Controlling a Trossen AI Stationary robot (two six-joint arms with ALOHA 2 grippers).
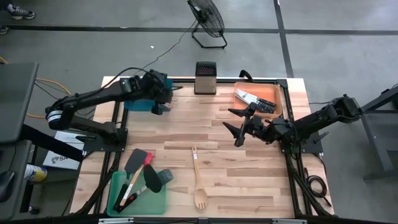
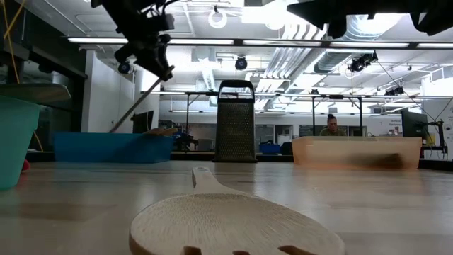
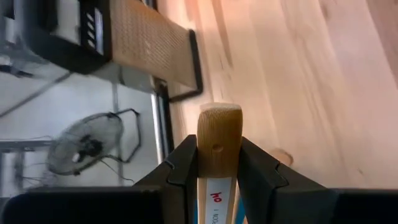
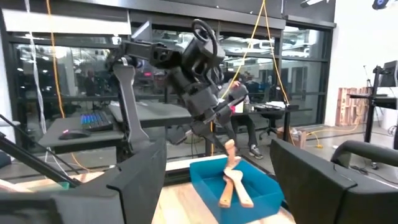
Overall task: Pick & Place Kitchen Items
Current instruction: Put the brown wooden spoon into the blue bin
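While the left claw point(image 3: 217, 163) grips a wooden utensil point(image 3: 219, 146) above the blue tray point(image 4: 233, 180), the right claw point(image 1: 241, 129) hangs open over the surface point(image 1: 249, 180), beside the orange tray point(image 1: 275, 92)

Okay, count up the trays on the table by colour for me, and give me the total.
Blue tray: 1
Orange tray: 1
Green tray: 1
Total: 3 trays
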